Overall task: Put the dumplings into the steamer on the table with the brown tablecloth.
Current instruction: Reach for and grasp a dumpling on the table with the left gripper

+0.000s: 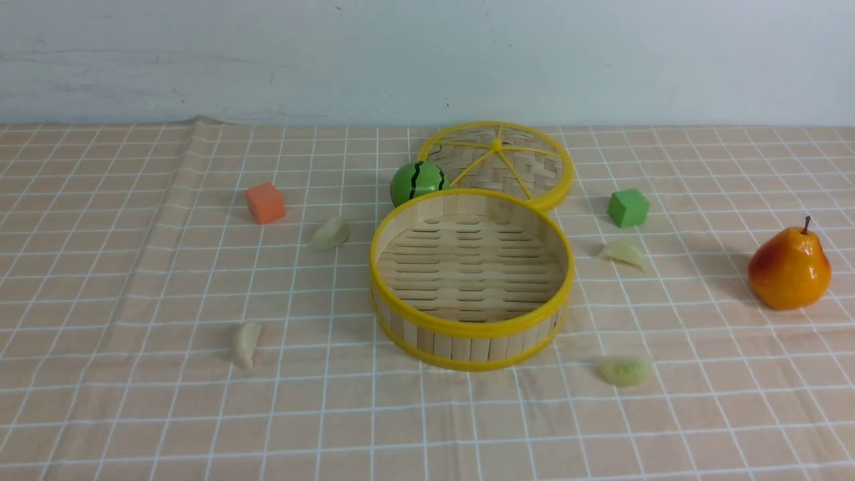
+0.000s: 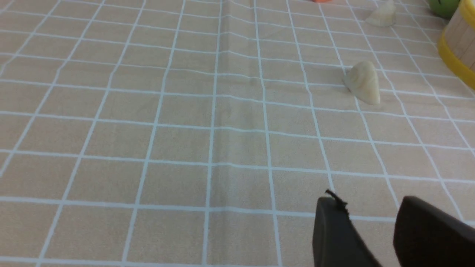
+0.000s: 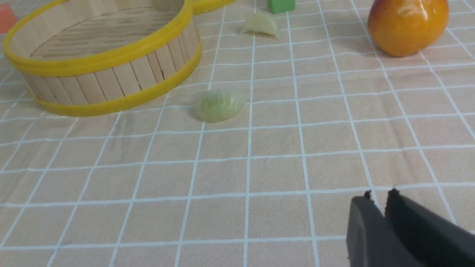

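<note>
The steamer (image 1: pixel 467 344) stands empty mid-table on the brown tablecloth (image 1: pixel 133 414). Four dumplings lie on the cloth around it: cream ones at the left (image 1: pixel 330 233) and front left (image 1: pixel 246 344), pale green ones at the right (image 1: pixel 623 253) and front right (image 1: pixel 624 370). Neither gripper shows in the front view. My left gripper (image 2: pixel 369 202) is open and empty, well short of the front-left cream dumpling (image 2: pixel 362 81). My right gripper (image 3: pixel 379 194) is slightly open and empty, well short of the front-right green dumpling (image 3: pixel 218 105) beside the steamer wall (image 3: pixel 111 79).
The flat woven lid (image 1: pixel 497 164) lies behind the steamer with a green striped ball (image 1: pixel 418 182) next to it. An orange cube (image 1: pixel 265 202) sits at the left, a green cube (image 1: pixel 628 208) at the right and a pear (image 1: pixel 789 267) at the far right.
</note>
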Available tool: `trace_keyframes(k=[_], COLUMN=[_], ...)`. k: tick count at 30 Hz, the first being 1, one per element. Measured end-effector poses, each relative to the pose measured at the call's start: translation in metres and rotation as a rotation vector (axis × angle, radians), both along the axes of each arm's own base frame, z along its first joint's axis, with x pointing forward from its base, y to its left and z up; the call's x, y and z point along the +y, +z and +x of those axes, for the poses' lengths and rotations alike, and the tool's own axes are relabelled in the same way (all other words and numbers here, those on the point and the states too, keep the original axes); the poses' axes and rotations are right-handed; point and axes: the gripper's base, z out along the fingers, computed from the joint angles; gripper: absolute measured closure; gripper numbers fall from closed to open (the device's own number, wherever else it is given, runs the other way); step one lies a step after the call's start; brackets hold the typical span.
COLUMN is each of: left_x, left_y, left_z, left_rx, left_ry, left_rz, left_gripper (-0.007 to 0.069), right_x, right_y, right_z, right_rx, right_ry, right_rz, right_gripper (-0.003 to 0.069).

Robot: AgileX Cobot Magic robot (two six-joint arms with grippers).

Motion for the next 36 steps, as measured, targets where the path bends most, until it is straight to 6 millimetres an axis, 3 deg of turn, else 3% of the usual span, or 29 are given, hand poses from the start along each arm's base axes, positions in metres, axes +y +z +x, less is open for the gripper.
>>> trace_keyframes(k=[8,19,24,29,33,35,36], left_x=[0.001,-0.012,-0.019,-0.024,-0.028,-0.026,-0.026], left_y=[0.011,0.050,0.060,0.067,0.076,0.089,0.091], left_z=[0.003,0.002,-0.003,-0.007,-0.013,-0.016,-0.017], left_rx=[-0.129,-0.580,-0.711,-0.804,-0.882,-0.901,-0.901], left_ry=[-0.013,-0.151,-0.210,-0.255,-0.317,-0.320,-0.318], left_rz=[0.084,0.378,0.421,0.327,0.034,-0.135,-0.143], left_gripper=[0.0386,0.0386,0.0386,0.0386,0.0395,0.0435,0.0441], right_x=[-0.003,0.004,0.007,0.007,0.007,0.006,0.006], right_y=[0.008,0.065,0.076,0.077,0.077,0.087,0.087], right_z=[0.004,-0.005,-0.012,-0.012,-0.013,-0.015,-0.015], right_rx=[-0.132,-0.810,-0.952,-0.951,-0.945,-0.955,-0.955], right_ry=[-0.012,0.033,0.049,0.061,0.069,0.061,0.061], right_rz=[-0.067,-0.205,-0.185,-0.114,-0.070,-0.063,-0.063], right_gripper=[0.0566,0.0553,0.0554,0.0550,0.0546,0.0554,0.0557])
